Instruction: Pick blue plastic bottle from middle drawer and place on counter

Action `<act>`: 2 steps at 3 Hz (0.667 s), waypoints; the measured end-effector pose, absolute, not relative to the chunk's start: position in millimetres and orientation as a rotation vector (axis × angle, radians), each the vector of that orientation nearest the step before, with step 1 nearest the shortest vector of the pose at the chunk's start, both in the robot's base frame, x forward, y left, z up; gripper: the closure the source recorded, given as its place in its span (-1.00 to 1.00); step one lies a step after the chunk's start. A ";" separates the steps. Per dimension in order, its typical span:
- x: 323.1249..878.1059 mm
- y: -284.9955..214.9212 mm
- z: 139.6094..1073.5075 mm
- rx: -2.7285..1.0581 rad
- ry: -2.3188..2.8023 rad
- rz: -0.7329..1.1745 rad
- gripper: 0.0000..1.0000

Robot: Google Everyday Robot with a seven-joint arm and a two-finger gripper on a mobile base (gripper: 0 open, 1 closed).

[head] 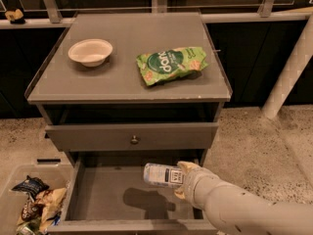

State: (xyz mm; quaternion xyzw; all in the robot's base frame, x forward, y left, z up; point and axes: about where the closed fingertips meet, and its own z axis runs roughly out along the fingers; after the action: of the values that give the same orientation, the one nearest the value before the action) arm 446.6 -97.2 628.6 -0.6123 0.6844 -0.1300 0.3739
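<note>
**Bottle pinched over the open drawer**

The clear plastic bottle (161, 175) lies sideways, its pale label's dark print unreadable, pinched at one end by the claw (182, 180). Beneath the claw is the drawer (107, 199), with a flat, bare grey floor. Higher up, beyond the claw, the smooth grey tabletop (122, 82) carries a crinkled green snack bag (171, 65) and a round white bowl (90, 51).

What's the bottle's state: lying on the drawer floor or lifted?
Lifted. The bottle hangs sideways in the gripper, clear above the drawer, and its shadow falls apart from it on the floor below.
</note>
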 end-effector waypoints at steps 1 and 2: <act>478.7 -134.7 679.0 -1.518 1.759 -0.401 1.00; 480.3 -142.4 679.0 -1.546 1.746 -0.429 1.00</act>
State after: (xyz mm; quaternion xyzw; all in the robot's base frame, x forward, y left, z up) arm 480.3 -142.4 679.0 -0.6042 0.6825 -0.1678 0.3755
